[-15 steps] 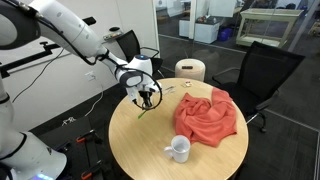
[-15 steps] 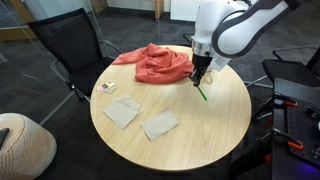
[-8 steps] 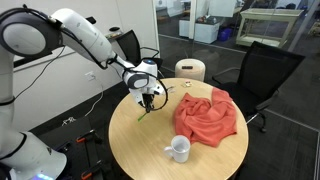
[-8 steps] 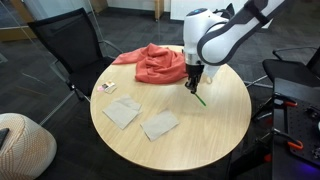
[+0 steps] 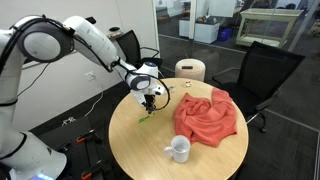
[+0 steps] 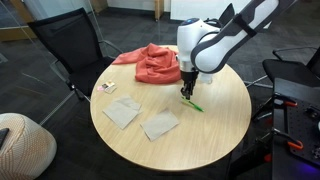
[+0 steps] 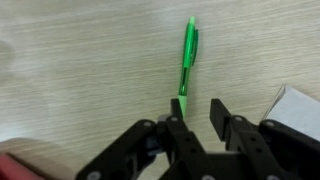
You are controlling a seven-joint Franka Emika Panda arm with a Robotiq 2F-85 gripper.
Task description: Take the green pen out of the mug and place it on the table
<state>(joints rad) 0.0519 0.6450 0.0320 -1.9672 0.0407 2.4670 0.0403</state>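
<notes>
The green pen [image 7: 189, 55] is lying flat on the table [image 7: 80, 70]. The claw [image 7: 198, 108] is hovering at its near end, narrowly parted, gripping nothing. Recommended: rising straight up, avoiding rolling it.

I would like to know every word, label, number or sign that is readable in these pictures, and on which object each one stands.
No text can be read in any view.
Green pen: plain, no print visible.
Mug: white, no print seen.
Small card: reddish marks, too small to read.
</notes>
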